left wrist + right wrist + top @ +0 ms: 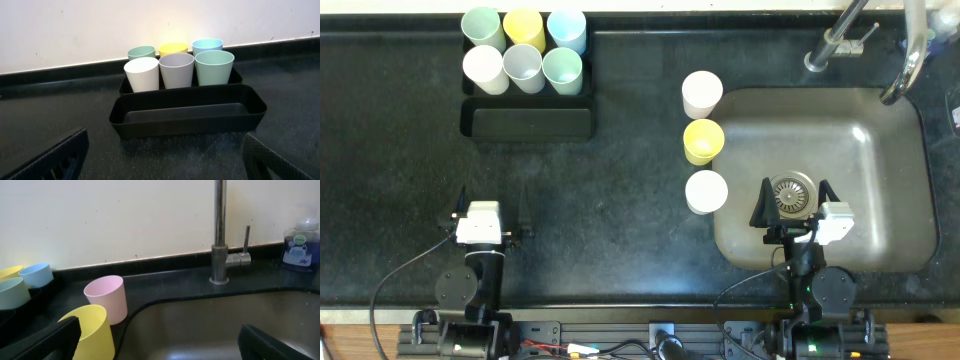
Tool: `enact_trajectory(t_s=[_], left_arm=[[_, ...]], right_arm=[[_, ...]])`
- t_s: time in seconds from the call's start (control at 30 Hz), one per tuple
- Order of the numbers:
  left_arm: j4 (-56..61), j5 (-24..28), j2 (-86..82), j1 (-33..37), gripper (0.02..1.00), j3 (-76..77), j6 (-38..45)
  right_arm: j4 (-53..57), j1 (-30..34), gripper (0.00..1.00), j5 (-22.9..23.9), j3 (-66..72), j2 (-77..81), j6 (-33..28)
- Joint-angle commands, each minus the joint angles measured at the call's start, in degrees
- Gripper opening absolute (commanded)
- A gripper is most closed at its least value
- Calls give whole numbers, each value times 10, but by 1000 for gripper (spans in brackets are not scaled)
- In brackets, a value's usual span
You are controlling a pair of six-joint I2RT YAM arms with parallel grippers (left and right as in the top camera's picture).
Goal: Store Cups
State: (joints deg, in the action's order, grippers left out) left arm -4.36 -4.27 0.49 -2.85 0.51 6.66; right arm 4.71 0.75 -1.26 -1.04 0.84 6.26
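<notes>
Three loose cups stand in a line on the black counter left of the sink: a pale pink cup point(701, 93) point(106, 297), a yellow cup point(703, 141) point(90, 330) and a white cup point(706, 191). At the back left, a black tray point(467, 82) point(235, 77) holds several cups, among them a white one point(141, 73) and a green one point(214, 66). An empty black tray point(525, 123) point(187, 112) lies just in front of it. My left gripper point(490, 207) point(165, 165) is open, well short of the empty tray. My right gripper point(795, 200) point(160, 347) is open over the sink's near left part.
The steel sink point(865, 150) fills the right side, with a faucet point(840, 35) point(219, 240) behind it and a blue soap bottle point(300, 245) at the far right. A pale wall runs along the back of the counter.
</notes>
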Motion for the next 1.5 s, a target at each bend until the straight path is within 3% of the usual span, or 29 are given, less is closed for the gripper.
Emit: enact_trajectory(t_s=[0.03, 1.23, 1.33, 1.5], left_arm=[[-3, 0, -4, 3, 998, 0, 12], [-1, 0, -4, 3, 996, 0, 7], [5, 23, -3, 3, 998, 1, -35], [66, 142, 84, 3, 998, 82, -165]], right_arm=[[-3, 0, 998, -2, 7, -6, 4], [-3, 0, 998, -2, 7, -6, 4], [-3, 0, 998, -2, 7, -6, 4], [-3, 0, 998, -2, 7, -6, 4]])
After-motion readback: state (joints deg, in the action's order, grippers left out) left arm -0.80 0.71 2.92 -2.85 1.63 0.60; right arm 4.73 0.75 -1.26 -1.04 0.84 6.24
